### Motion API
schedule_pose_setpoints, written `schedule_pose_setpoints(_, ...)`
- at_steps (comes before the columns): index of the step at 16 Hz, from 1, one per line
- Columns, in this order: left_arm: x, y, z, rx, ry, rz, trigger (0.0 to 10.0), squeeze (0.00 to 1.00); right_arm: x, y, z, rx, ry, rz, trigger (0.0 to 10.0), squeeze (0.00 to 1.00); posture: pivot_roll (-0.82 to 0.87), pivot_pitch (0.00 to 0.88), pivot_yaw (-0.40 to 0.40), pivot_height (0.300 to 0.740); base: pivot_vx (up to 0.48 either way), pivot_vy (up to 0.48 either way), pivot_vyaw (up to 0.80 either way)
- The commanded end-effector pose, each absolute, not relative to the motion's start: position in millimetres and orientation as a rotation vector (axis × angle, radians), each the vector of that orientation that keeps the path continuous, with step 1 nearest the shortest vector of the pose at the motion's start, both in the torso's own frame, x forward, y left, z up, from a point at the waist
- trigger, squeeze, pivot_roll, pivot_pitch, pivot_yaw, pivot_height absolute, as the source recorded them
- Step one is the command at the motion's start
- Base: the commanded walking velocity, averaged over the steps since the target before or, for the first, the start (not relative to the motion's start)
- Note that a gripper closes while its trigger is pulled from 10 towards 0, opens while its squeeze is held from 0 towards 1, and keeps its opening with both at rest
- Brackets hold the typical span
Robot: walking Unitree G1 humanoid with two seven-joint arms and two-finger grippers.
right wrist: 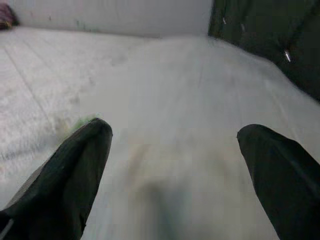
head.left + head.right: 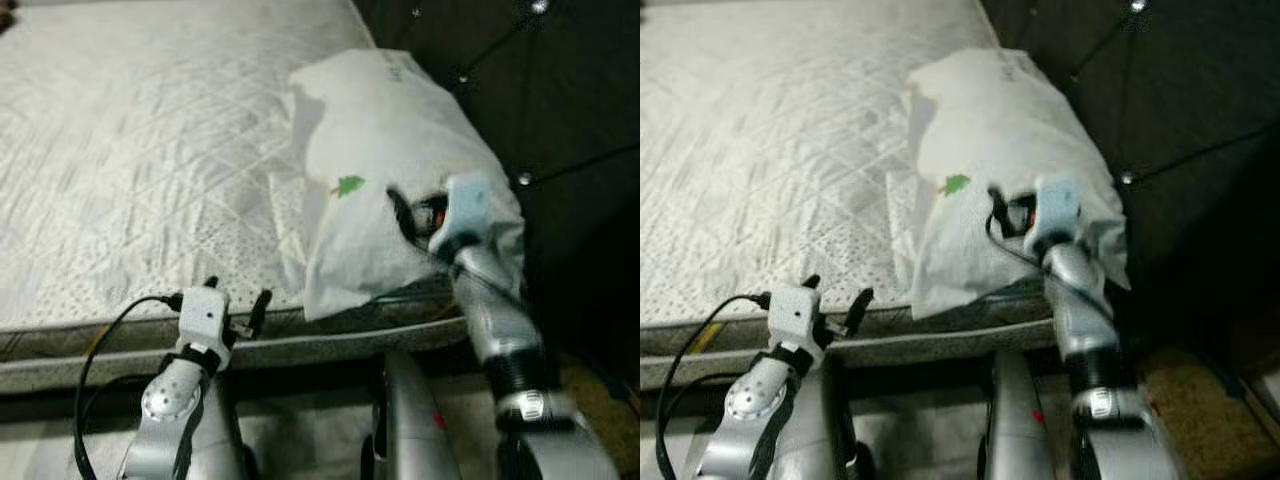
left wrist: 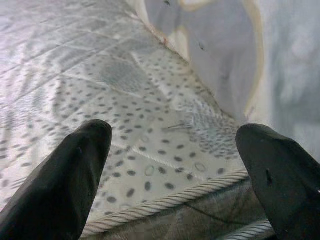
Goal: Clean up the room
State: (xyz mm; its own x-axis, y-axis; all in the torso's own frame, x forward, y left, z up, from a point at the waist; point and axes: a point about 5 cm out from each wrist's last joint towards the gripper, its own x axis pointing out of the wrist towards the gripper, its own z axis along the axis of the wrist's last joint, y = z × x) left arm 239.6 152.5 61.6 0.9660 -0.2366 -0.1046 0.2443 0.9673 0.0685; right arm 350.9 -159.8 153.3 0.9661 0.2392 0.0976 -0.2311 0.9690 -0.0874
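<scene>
A white pillow (image 2: 390,150) with a small green tree print (image 2: 349,185) lies at the head of a bare quilted mattress (image 2: 150,150), against the dark headboard. My right gripper (image 2: 415,215) is open and rests low over the pillow's near end; in the right wrist view its fingers (image 1: 75,165) straddle the pillow's white cloth (image 1: 175,100). My left gripper (image 2: 237,292) is open just above the mattress's near edge, left of the pillow. In the left wrist view the dotted mattress top (image 3: 150,150) and the pillow's edge (image 3: 225,60) show between its fingers.
A dark tufted headboard (image 2: 540,90) runs along the right side. The mattress's corded rim and the bed base (image 2: 330,345) cross in front of me. A black cable (image 2: 100,340) loops beside my left arm. Brown carpet (image 2: 610,400) lies at the lower right.
</scene>
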Motion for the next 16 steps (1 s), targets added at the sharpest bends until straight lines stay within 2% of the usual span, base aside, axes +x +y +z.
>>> schedule_pose_setpoints(1, 239, 156, 62, 0.091, 0.097, -0.235, 10.0, 0.00, 350, -160, 152, -0.098, -0.108, 0.254, 10.0, 1.00, 0.04, 0.095, 0.011, 0.539, 0.000, 0.000, 0.00)
schedule_pose_setpoints(3, 238, 155, 63, 0.094, 0.098, -0.241, 10.0, 0.00, 359, -154, 161, -0.151, -0.145, 0.286, 10.0, 1.00, 0.04, 0.097, 0.014, 0.539, 0.000, 0.000, 0.00)
schedule_pose_setpoints(4, 237, 154, 62, 0.094, 0.099, -0.242, 10.0, 0.00, 364, -157, 154, -0.152, -0.111, 0.242, 10.0, 1.00, 0.05, 0.096, 0.007, 0.539, 0.000, 0.000, 0.00)
schedule_pose_setpoints(6, 236, 153, 61, 0.092, 0.107, -0.234, 10.0, 0.00, 362, -163, 114, -0.090, 0.080, 0.141, 10.0, 1.00, 0.06, 0.096, 0.004, 0.539, 0.000, 0.000, 0.00)
schedule_pose_setpoints(8, 234, 152, 60, 0.093, 0.116, -0.238, 10.0, 0.00, 340, -163, 57, -0.047, 0.377, 0.125, 10.0, 1.00, 0.07, 0.099, 0.009, 0.539, 0.000, 0.000, 0.00)
schedule_pose_setpoints(9, 234, 151, 59, 0.098, 0.122, -0.246, 10.0, 0.00, 327, -166, 38, -0.009, 0.468, 0.105, 10.0, 0.55, 0.07, 0.100, 0.011, 0.539, 0.000, 0.000, 0.00)
schedule_pose_setpoints(10, 235, 152, 59, 0.100, 0.123, -0.246, 10.0, 0.00, 325, -166, 36, 0.006, 0.453, 0.103, 10.0, 0.23, 0.07, 0.100, 0.011, 0.539, 0.000, 0.000, 0.00)
schedule_pose_setpoints(11, 237, 154, 60, 0.101, 0.120, -0.239, 10.0, 0.00, 331, -167, 54, 0.013, 0.319, 0.121, 10.0, 0.00, 0.06, 0.099, 0.015, 0.539, 0.000, 0.000, 0.00)
schedule_pose_setpoints(12, 239, 155, 61, 0.104, 0.117, -0.233, 10.0, 0.00, 336, -168, 69, 0.010, 0.230, 0.134, 10.0, 0.00, 0.05, 0.096, 0.017, 0.539, 0.000, 0.000, 0.00)
schedule_pose_setpoints(14, 241, 155, 64, 0.106, 0.098, -0.220, 10.0, 0.00, 337, -170, 128, -0.048, -0.060, 0.229, 10.0, 0.00, 0.03, 0.089, 0.019, 0.539, 0.000, 0.000, 0.00)
schedule_pose_setpoints(16, 240, 156, 64, 0.108, 0.092, -0.211, 10.0, 0.00, 329, -169, 146, -0.041, -0.136, 0.237, 10.0, 0.00, 0.02, 0.082, 0.012, 0.539, 0.000, 0.000, 0.00)
